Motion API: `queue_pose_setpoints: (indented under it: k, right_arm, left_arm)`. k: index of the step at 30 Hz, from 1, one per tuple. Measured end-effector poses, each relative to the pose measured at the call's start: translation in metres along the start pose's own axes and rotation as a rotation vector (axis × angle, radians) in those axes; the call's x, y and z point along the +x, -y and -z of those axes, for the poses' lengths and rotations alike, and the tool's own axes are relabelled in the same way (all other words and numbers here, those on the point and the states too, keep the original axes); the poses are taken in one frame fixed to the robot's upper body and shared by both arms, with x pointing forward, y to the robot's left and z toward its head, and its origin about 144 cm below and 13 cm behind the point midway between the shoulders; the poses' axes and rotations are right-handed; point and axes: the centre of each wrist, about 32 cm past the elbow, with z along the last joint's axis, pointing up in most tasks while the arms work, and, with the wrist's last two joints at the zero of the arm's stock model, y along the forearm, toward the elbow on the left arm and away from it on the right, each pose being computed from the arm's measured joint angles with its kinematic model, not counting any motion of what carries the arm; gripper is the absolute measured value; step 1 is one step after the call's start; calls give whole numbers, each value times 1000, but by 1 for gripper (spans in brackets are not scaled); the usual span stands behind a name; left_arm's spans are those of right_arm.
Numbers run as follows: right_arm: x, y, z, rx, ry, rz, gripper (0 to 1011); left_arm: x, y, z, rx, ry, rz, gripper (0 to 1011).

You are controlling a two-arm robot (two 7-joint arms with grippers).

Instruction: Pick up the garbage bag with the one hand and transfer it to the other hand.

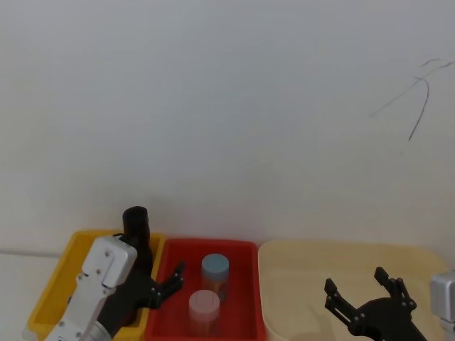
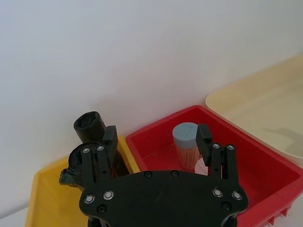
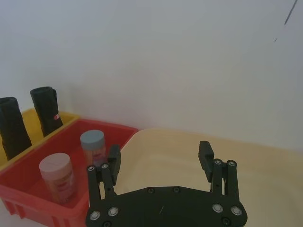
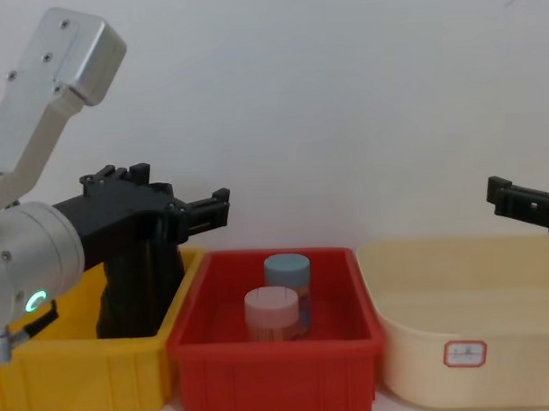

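Bag (image 1: 135, 220) stands upright in yellow bin (image 1: 57, 277), a 2nd roll beside it. My left gripper (image 2: 156, 135) is open over the bin's right wall; right gripper (image 3: 160, 153) is open, well right of bin. Bag prob. light, soft, slippery: I'd grip near the top.

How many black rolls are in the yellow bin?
2. Both stand in the yellow bin: the labelled roll nearer the wall, the other roll in front of it. The left arm may hide more.
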Motion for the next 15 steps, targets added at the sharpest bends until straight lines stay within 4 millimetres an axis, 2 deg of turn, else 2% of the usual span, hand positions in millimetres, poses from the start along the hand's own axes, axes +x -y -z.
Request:
queue_pose_setpoints:
  k: [15]
  right_arm:
    - [0,0,0,0,0,0,1000]
  left_arm:
    - [30,-17,7,45,-27,19,1001]
